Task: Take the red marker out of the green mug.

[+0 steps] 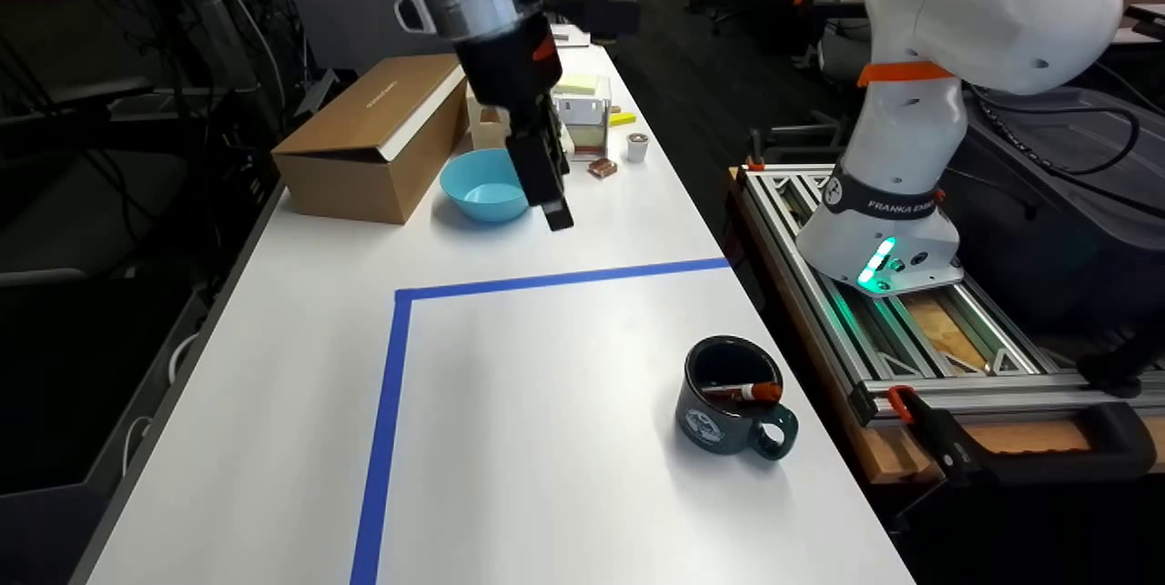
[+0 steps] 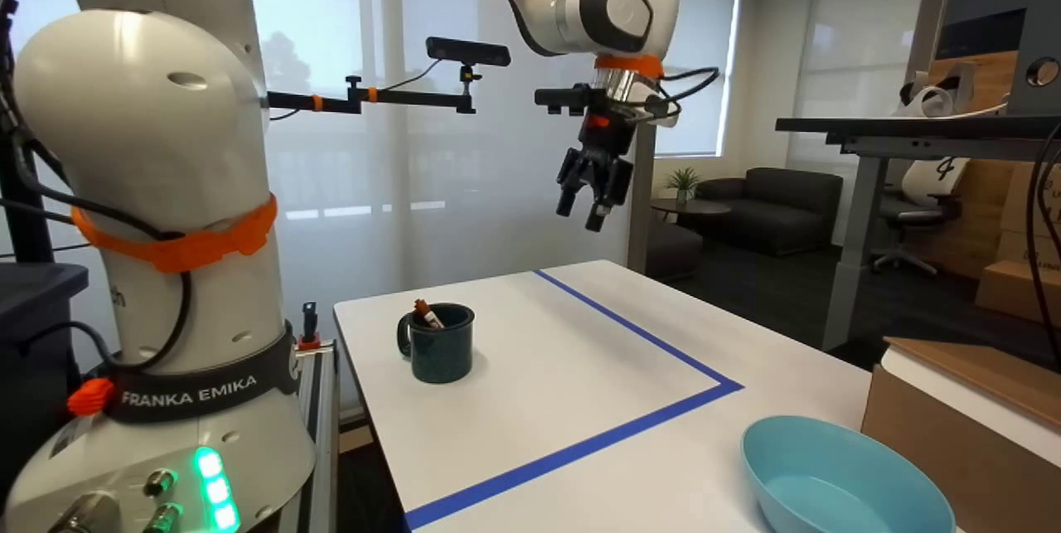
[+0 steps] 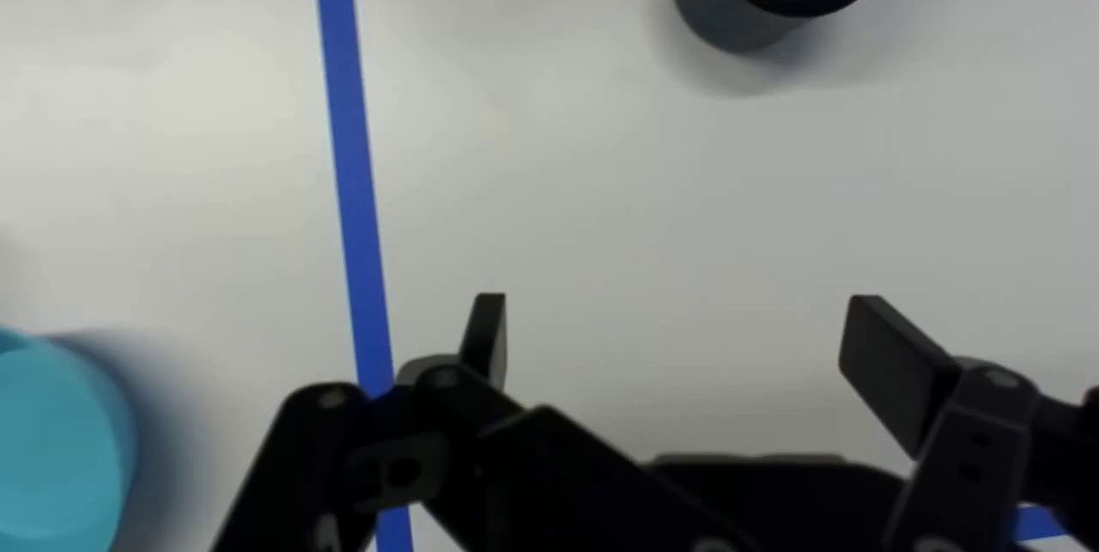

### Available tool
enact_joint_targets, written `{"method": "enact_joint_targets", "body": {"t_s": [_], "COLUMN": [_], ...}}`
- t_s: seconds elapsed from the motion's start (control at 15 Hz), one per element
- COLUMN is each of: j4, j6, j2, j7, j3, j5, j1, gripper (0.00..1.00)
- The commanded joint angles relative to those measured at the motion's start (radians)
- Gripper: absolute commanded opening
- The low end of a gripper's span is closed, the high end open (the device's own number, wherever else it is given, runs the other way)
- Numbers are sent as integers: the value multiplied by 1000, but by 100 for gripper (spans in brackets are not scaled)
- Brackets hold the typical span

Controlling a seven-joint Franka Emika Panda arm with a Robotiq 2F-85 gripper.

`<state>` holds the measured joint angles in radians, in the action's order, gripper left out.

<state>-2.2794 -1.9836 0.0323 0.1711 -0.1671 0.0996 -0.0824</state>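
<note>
Red marker (image 2: 428, 314) tilted in green mug (image 2: 443, 355), white table (image 2: 547, 371) beneath, jaws parted above

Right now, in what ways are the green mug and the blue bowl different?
The green mug is dark and has a loop handle; the blue bowl is light, with no handle visible. The mug stands inside the blue tape corner, the bowl outside it. The mug holds the red marker; the bowl shows none. Both stand upright on the table.
</note>
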Motion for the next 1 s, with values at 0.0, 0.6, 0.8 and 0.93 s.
{"method": "enact_joint_targets", "body": {"t_s": [0.0, 0.6, 0.8, 0.93], "j4": [3, -1, 6, -3], "j6": [-53, 63, 93, 108], "j2": [-94, -172, -179, -176], "j7": [86, 88, 105, 117], "j3": [8, -2, 2, 6], "j5": [153, 389, 366, 344], "j1": [-26, -51, -52, -52], "gripper": [100, 100, 100, 100]}}
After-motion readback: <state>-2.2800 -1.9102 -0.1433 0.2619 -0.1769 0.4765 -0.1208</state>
